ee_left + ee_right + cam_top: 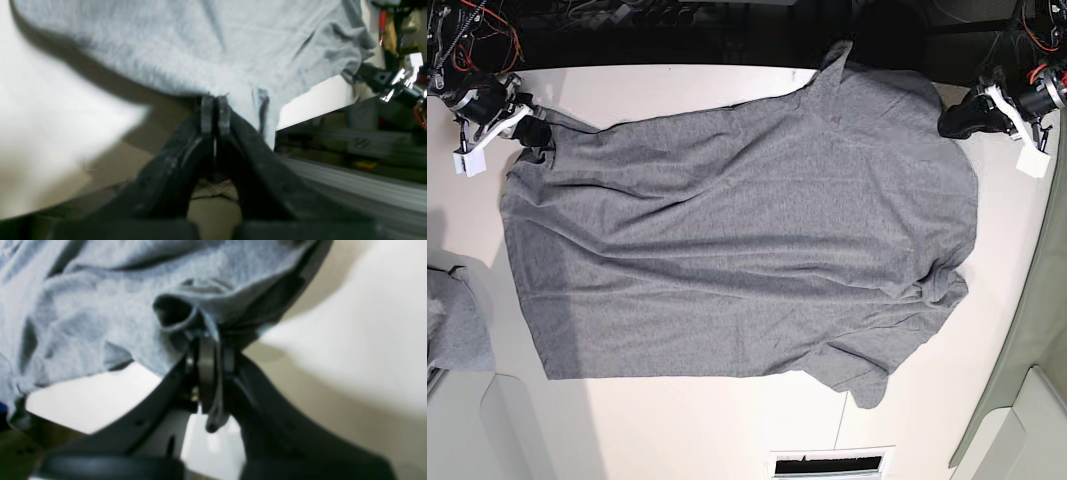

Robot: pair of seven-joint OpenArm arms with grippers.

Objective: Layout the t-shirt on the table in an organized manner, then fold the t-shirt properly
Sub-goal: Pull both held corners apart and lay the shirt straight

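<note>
**T-shirt, spread stage — far-edge corners in grip**

T-shirt: spread over most of the table, wrinkled, one sleeve bunched at near edge. Advised: draw both corners apart evenly, keep cloth low, release only once taut and flat. Left gripper: pressed together, pinching shirt edge. Right gripper: closed tight on gathered fabric at opposite far corner.

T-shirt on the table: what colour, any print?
Plain heather grey t-shirt, no print visible; shows best in the base view.
</note>
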